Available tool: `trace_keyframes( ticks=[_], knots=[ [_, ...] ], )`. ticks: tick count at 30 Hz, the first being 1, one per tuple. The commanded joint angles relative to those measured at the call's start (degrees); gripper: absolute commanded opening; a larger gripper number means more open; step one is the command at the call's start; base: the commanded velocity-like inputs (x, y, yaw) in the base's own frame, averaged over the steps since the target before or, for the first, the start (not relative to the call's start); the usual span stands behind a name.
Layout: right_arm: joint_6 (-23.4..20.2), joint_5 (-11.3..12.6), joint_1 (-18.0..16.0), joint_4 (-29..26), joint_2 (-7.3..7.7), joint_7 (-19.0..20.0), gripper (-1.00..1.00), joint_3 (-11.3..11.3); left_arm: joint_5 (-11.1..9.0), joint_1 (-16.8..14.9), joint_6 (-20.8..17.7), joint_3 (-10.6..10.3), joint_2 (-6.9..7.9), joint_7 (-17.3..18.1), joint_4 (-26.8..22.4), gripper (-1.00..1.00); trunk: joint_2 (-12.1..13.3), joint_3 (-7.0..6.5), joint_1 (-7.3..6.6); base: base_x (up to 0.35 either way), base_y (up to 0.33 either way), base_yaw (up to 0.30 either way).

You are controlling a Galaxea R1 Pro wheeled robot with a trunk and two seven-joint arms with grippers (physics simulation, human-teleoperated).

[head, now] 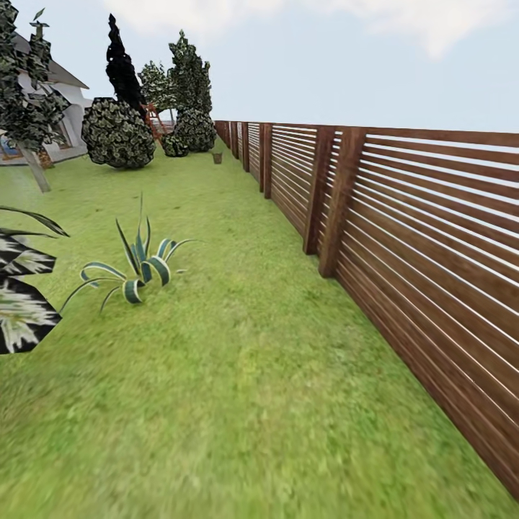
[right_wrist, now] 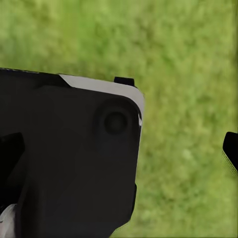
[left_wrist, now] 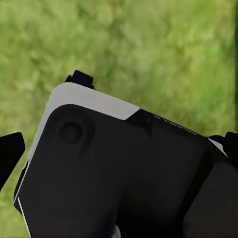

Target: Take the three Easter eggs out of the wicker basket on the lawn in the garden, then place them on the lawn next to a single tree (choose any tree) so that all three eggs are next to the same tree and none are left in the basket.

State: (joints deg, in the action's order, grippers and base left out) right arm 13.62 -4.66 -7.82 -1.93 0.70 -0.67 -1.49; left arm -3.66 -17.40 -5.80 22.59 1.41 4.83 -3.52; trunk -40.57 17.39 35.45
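- Wrist views: both cameras look down on blurred lawn (left_wrist: 148, 44), dark robot body panels in front. Left gripper (left_wrist: 119, 144) fingertips sit at the frame edges, so spread apart, holding nothing; right gripper – both tips visible, spread apart too.
- Head view, 9 o'clock: striped agave (head: 140, 270) on the grass.
- 3 o'clock: slat fence (head: 432, 245) running away.
- 12 o'clock, far: small brown object (head: 217, 157), likely the wicker basket; eggs too small to tell. Robot looks in transit toward it.
- 10 o'clock, far: bushes (head: 117, 134), leaning pale-trunk tree (head: 32, 167), house.

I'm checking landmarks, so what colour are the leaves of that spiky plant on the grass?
Dark green with pale cream stripes, on the spiky plant; clearest in the head view.
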Motion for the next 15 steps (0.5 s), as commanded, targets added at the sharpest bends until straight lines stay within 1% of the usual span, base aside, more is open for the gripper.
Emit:
trace_keyframes(
  ticks=[1,15],
  knots=[
    [0.00,0.00,0.01,0.00,0.00,-0.02,1.00,0.00,0.00,0.00,0.00,0.00,0.00,0.00,0.00,1.00,0.00,0.00,0.00,0.332,0.000,0.000],
    [-0.17,0.17,0.03,0.08,0.04,0.03,1.00,0.00,0.01,0.03,0.00,0.00,-0.07,0.00,0.00,1.00,0.00,0.00,0.00,0.332,0.000,0.000]
  ],
)
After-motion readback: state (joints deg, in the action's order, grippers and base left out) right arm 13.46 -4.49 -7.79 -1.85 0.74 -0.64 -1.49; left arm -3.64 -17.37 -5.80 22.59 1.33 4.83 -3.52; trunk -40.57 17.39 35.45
